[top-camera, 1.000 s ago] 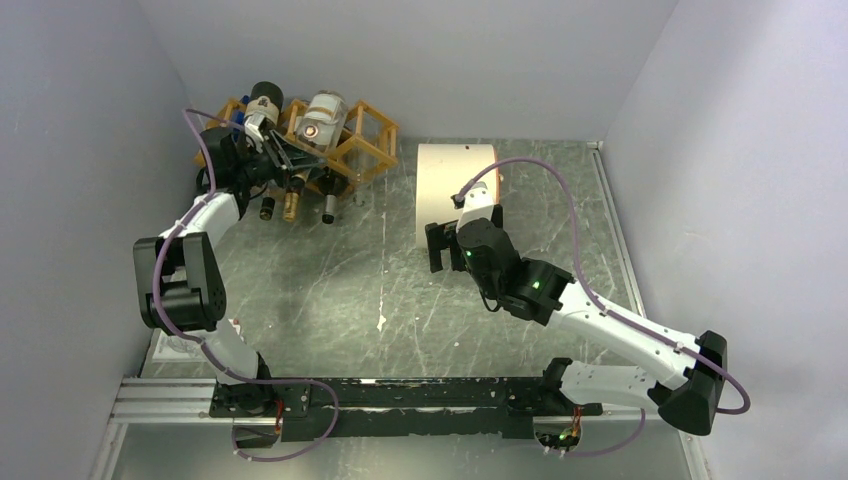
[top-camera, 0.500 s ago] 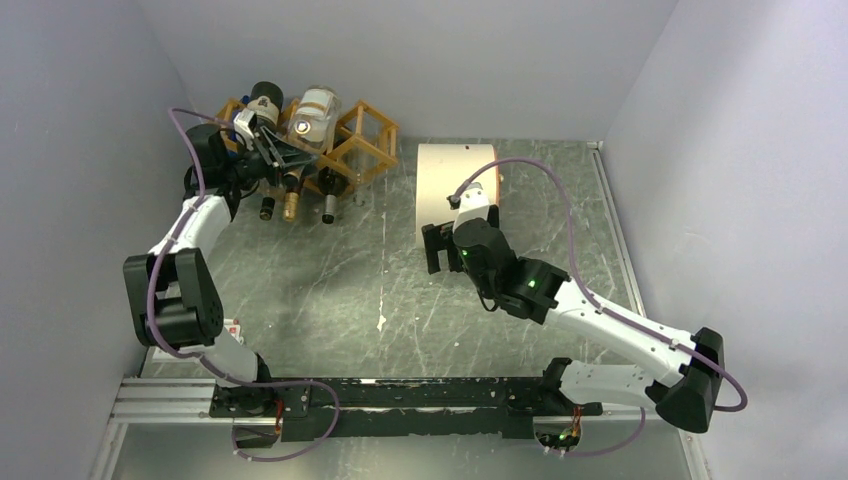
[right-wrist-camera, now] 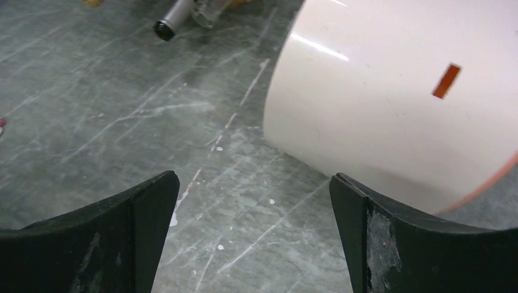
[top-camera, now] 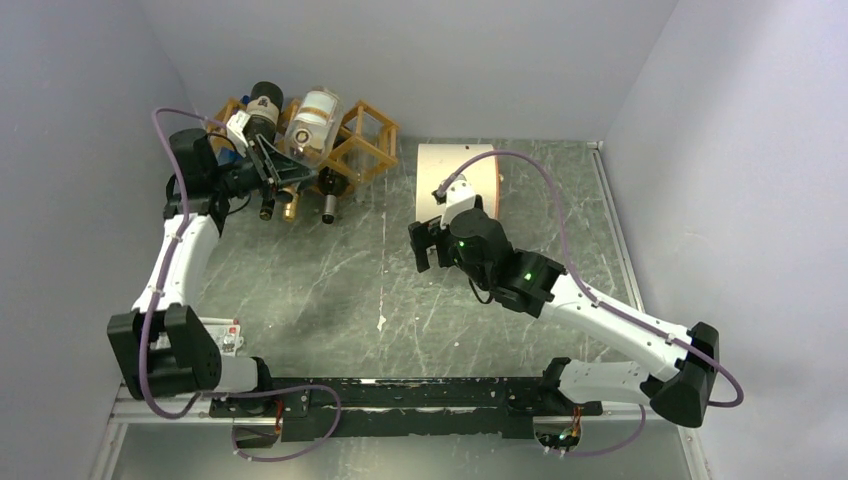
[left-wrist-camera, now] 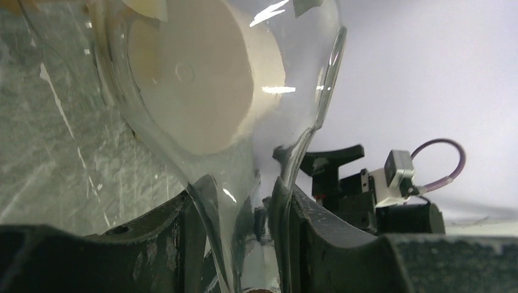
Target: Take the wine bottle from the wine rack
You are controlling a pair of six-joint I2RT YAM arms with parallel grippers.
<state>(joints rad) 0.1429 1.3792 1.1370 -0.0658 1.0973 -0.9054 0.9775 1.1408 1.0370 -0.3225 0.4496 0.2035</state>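
Observation:
The wine rack (top-camera: 368, 140), a honey-brown wooden lattice, stands at the far left of the table. My left gripper (top-camera: 272, 166) is shut on the neck of a clear glass wine bottle (top-camera: 311, 124) with a cream label. The bottle is held tilted above the rack's front, its base pointing away from the gripper. In the left wrist view the fingers (left-wrist-camera: 308, 226) clamp the bottle's neck, and the clear bottle (left-wrist-camera: 201, 79) fills the frame. My right gripper (top-camera: 425, 246) is open and empty above the table, beside the cream drum; its jaws stand wide apart in the right wrist view (right-wrist-camera: 253, 189).
A cream cylindrical drum (top-camera: 455, 180) lies on its side mid-table and also shows in the right wrist view (right-wrist-camera: 397, 91). A dark bottle (top-camera: 265, 100) sits on the rack. Other bottle necks (top-camera: 328, 210) stick out of its lower cells. A small white item (top-camera: 215, 335) lies near the left arm's base.
My left arm has swung back and to the left, drawing the clear bottle up and away from the rack cell. My right gripper has shifted slightly left.

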